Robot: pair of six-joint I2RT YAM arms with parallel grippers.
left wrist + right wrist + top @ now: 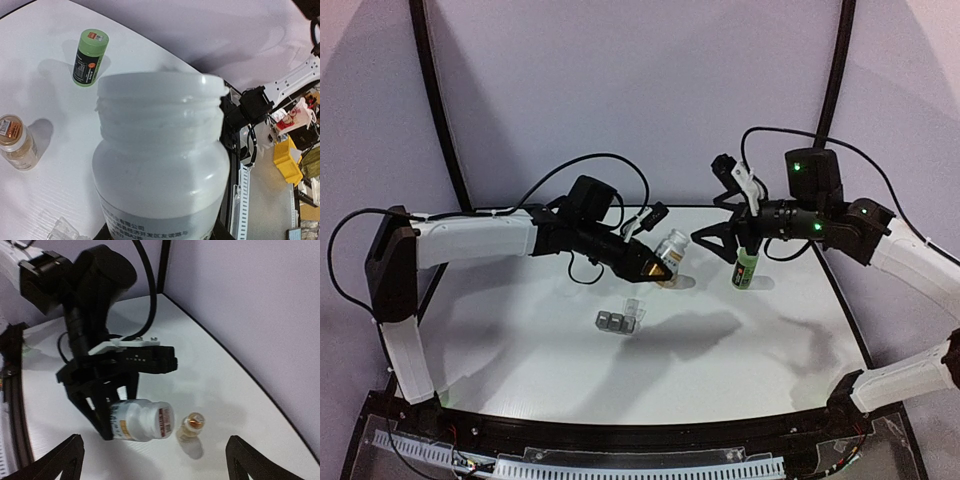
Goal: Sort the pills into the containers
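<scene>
Top view: left gripper (655,263) clamped on the white bottle (672,245), which is tipped well over. The containers (618,319) sit on the table (520,350), nearer than the bottle and slightly left, not under it. Right gripper (725,245) is above the green bottle (745,270); its grip is unclear here.

Left wrist: bottle still capped. Milky wall hides the contents, so no pills seen. Green bottle stands free. Only a clear lid (62,231) corner shows, cut off at the frame's bottom edge.

Right wrist: its own fingers (75,455) are spread wide with nothing between them. Amber bottle (192,426) sits just beside the tipped bottle.

Risks: pouring off-target would scatter pills, and a swing could topple the amber bottle.
</scene>
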